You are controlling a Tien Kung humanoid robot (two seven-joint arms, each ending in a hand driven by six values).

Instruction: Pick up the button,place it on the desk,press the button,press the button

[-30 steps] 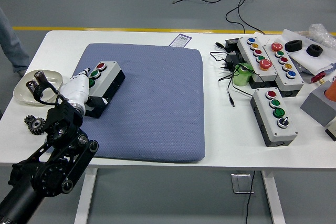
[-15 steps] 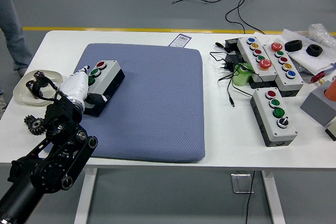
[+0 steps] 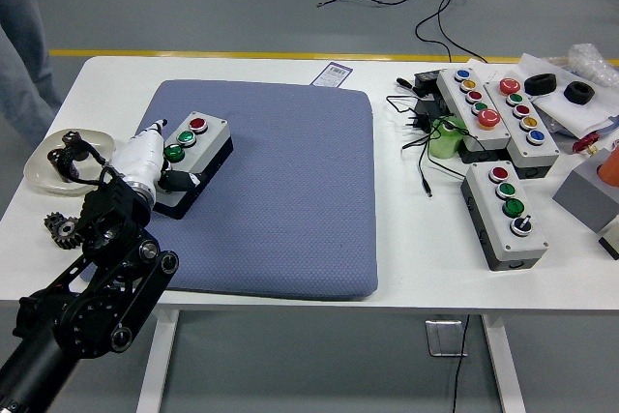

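Observation:
A grey button box (image 3: pixel 205 147) with a black base lies on the left part of the blue mat (image 3: pixel 290 191). It carries a red button (image 3: pixel 198 125) and two green buttons (image 3: pixel 187 137) on top. My left hand (image 3: pixel 160 157), white with a black arm, sits at the box's left end. Its fingers (image 3: pixel 158 127) curl over the far-left corner and the thumb lies against the near side. The box's left end is hidden by the hand. My right hand is out of view.
A shallow dish (image 3: pixel 44 166) and a black gear (image 3: pixel 63 228) lie left of the mat. Several more button boxes (image 3: pixel 508 212), a green object (image 3: pixel 447 137) and cables (image 3: pixel 421 147) crowd the right side. A person's legs (image 3: pixel 24 45) stand at the far left.
The button box has shifted slightly right and turned. My left hand stays at its left end. The person has stepped further into view.

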